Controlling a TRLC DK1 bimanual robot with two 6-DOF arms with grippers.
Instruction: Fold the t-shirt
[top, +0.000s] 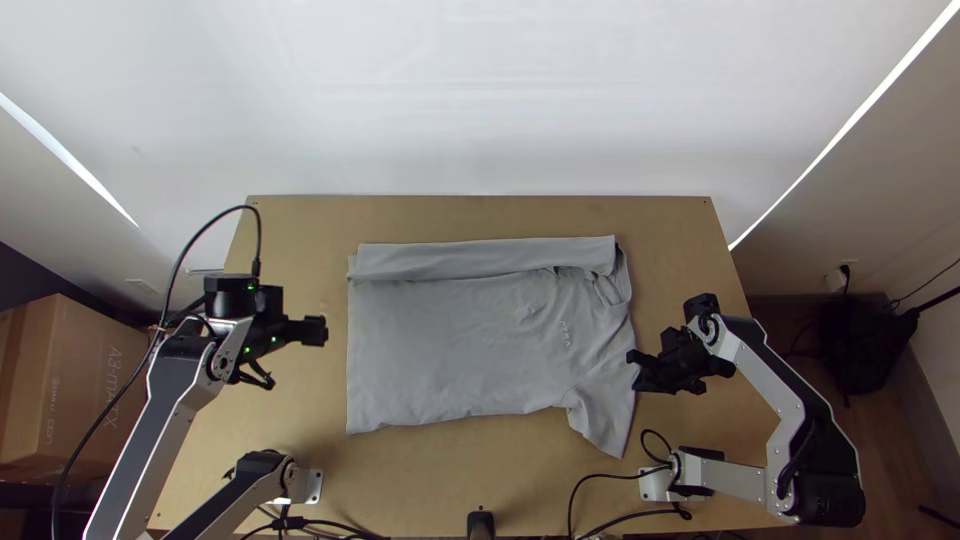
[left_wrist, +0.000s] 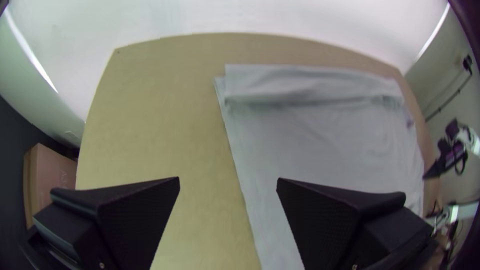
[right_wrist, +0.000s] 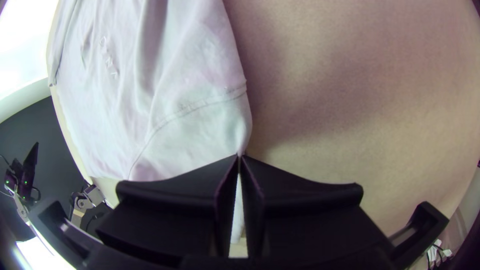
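The grey t-shirt (top: 450, 340) lies mostly flat, its far side folded over in a long strip and one sleeve pointing towards the near edge. My left gripper (top: 298, 358) stands open, left of the shirt with nothing between its fingers. In the left wrist view the left gripper (left_wrist: 228, 181) is apart from the t-shirt (left_wrist: 320, 140). At the shirt's right edge, near that sleeve, is my right gripper (top: 634, 372). The right wrist view has the right gripper (right_wrist: 239, 156) shut on the edge of the t-shirt (right_wrist: 200, 125), where the cloth narrows to its fingertips.
Bare wood of the table (top: 480, 213) runs along the far side and to the left of the shirt. Black cables (top: 600, 480) loop over the near edge beside the right arm's base. A cardboard box (top: 75, 390) stands off the table at the left.
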